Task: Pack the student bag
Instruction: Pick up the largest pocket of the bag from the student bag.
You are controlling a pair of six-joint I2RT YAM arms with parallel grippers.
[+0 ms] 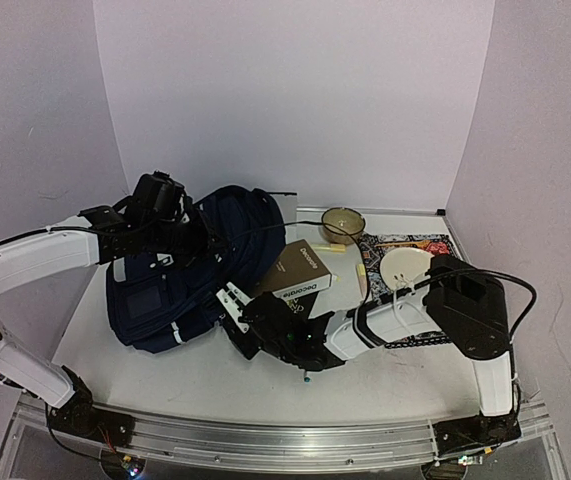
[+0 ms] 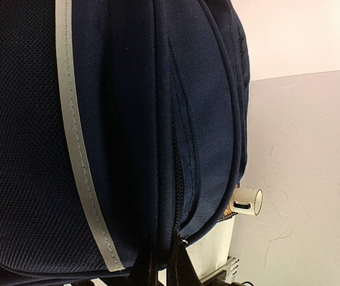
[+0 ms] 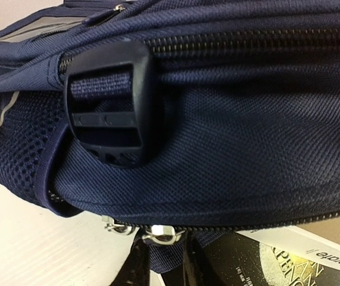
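Note:
The student bag (image 1: 170, 285), dark navy with grey stripes, lies on the table at left centre. A book (image 1: 300, 270) with "Decorate" on its cover pokes out of the bag's right side. My left gripper (image 1: 197, 240) sits on the bag's top. In the left wrist view this gripper (image 2: 164, 268) is shut, pinching the bag's fabric (image 2: 128, 119) at a zipper seam. My right gripper (image 1: 257, 322) is at the bag's lower right edge. In the right wrist view it (image 3: 167, 265) is partly open near the navy zipper pull (image 3: 168, 250) below a silver slider (image 3: 161, 233).
A brown bowl (image 1: 343, 224) stands on the table and a white plate (image 1: 405, 265) on a patterned mat (image 1: 435, 245) at the right. A black buckle (image 3: 107, 113) sits on the bag's side. A small white ribbed cylinder (image 2: 247, 199) shows beyond the bag. The book (image 3: 289, 262) lies under the zipper.

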